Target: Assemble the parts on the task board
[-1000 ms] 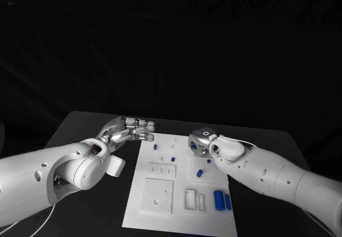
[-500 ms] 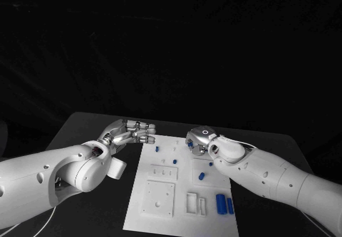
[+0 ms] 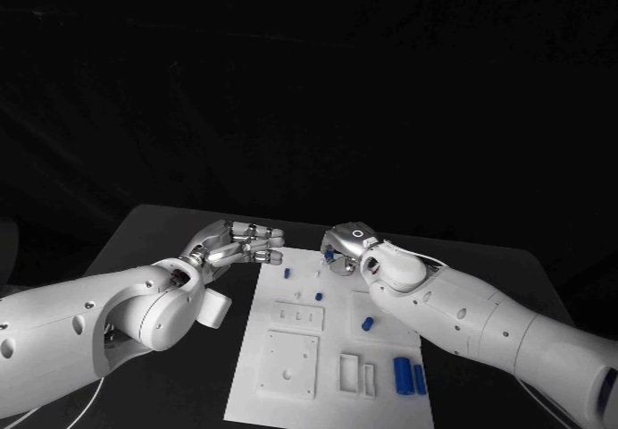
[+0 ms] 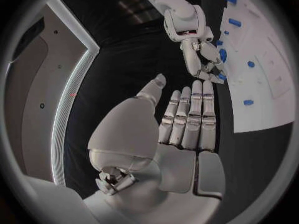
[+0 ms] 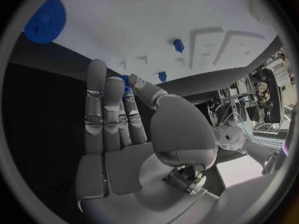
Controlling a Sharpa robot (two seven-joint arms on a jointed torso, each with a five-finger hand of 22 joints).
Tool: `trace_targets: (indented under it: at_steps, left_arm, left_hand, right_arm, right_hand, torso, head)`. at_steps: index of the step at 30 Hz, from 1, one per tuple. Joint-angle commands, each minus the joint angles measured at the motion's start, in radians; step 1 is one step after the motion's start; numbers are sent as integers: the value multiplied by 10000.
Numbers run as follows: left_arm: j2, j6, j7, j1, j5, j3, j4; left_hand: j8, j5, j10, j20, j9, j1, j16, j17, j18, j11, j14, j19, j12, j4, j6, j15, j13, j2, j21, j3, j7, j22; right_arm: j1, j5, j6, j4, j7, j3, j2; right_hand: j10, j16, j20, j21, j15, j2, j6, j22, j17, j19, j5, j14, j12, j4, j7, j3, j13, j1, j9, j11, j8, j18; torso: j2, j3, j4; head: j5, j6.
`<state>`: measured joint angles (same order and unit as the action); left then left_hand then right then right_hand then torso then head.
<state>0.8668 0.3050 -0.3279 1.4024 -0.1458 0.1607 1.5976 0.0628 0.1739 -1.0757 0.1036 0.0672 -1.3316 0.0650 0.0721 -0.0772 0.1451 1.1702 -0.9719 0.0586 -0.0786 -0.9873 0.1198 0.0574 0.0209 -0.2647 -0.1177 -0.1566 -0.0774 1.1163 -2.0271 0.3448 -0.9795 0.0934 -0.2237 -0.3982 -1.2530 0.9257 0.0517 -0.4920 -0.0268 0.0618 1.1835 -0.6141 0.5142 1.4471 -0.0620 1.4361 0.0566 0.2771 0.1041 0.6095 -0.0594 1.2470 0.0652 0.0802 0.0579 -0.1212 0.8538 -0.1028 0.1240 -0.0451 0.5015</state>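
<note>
While your right hand has slid toward the task board's far edge since a second ago, pinching a small blue part, your left hand hovers empty with fingers loosely apart beside the board, so seat it next.

We are seeing the white task board lying flat on the surface, blue parts lying near its right edge, and one small blue part sitting pinched in the right hand.
</note>
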Motion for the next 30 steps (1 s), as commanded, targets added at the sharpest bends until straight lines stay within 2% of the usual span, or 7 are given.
trace_targets:
  at_steps: [1, 6, 11, 15, 22, 30]
  left_arm:
    - [-59, -140, -55, 24, 38, -11, 9]
    - [-110, -149, -51, 26, 38, -11, -6]
    - [-143, -152, -49, 28, 39, -11, -23]
    - [-164, -152, -47, 29, 39, -11, -24]
    - [-183, -147, -46, 39, 39, -11, -11]
    - [-196, -147, -42, 68, 39, -11, 20]
  left_hand:
    - [3, -19, 58, 46, -4, 3, -2, -14, 24, -6, -74, -39, 12, -5, 80, 16, 13, -73, 60, 57, -9, 13]
    - [3, -19, 58, 46, -4, 3, -2, -14, 24, -6, -74, -39, 12, -5, 80, 16, 13, -73, 60, 57, -9, 13]
    - [3, -19, 58, 46, -4, 3, -2, -14, 24, -6, -74, -39, 12, -5, 80, 16, 13, -73, 60, 57, -9, 13]
    - [3, -19, 58, 46, -4, 3, -2, -14, 24, -6, -74, -39, 12, -5, 80, 16, 13, -73, 60, 57, -9, 13]
    - [3, -19, 58, 46, -4, 3, -2, -14, 24, -6, -74, -39, 12, -5, 80, 16, 13, -73, 60, 57, -9, 13]
    - [3, -19, 58, 46, -4, 3, -2, -14, 24, -6, -74, -39, 12, -5, 80, 16, 13, -73, 60, 57, -9, 13]
  right_arm:
    - [-1, -159, -47, 133, 87, -20, 120]
    - [0, -159, -108, 355, 58, -33, 310]
    - [-1, -159, -168, 491, 36, -36, 396]
    - [-1, -160, -192, 566, 23, -37, 442]
    - [-2, -178, -175, 674, 16, -37, 506]
    - [-2, -203, -177, 874, 2, -37, 611]
  right_hand:
    - [-273, 43, 28, 42, -47, -3, 23, -32, -14, -15, -67, 23, 13, -21, -13, -50, -1, 84, 3, -286, 48, -114]
    - [-236, 46, 25, 60, -42, 4, -6, -57, -15, -13, -67, 23, 12, -22, -5, -53, 0, 75, 0, -275, 43, -118]
    - [-224, 51, 20, 76, -39, 21, -13, -87, -14, -7, -73, 22, 13, -14, -4, -63, 0, 76, 1, -273, 46, -122]
    - [-224, 51, 20, 76, -38, 22, -13, -87, -14, -6, -73, 22, 13, -14, -4, -64, 0, 76, 1, -273, 46, -122]
    - [-215, 53, 17, 98, -36, 24, -21, -118, -15, -5, -68, 20, 14, -15, -2, -82, 0, 77, 1, -271, 45, -124]
    - [-202, 55, 12, 128, -32, 21, -33, -159, -17, -1, -63, 21, 13, -24, 2, -102, 0, 74, 0, -266, 45, -127]
  torso:
    - [19, -10, 31]
    - [31, -28, 69]
    - [42, -29, 56]
    - [48, -45, 56]
    - [71, -44, 50]
    - [90, -57, 67]
  head:
    - [13, -3]
    - [13, -9]
    - [51, -12]
    - [63, -26]
    - [89, -62]
    - [102, -66]
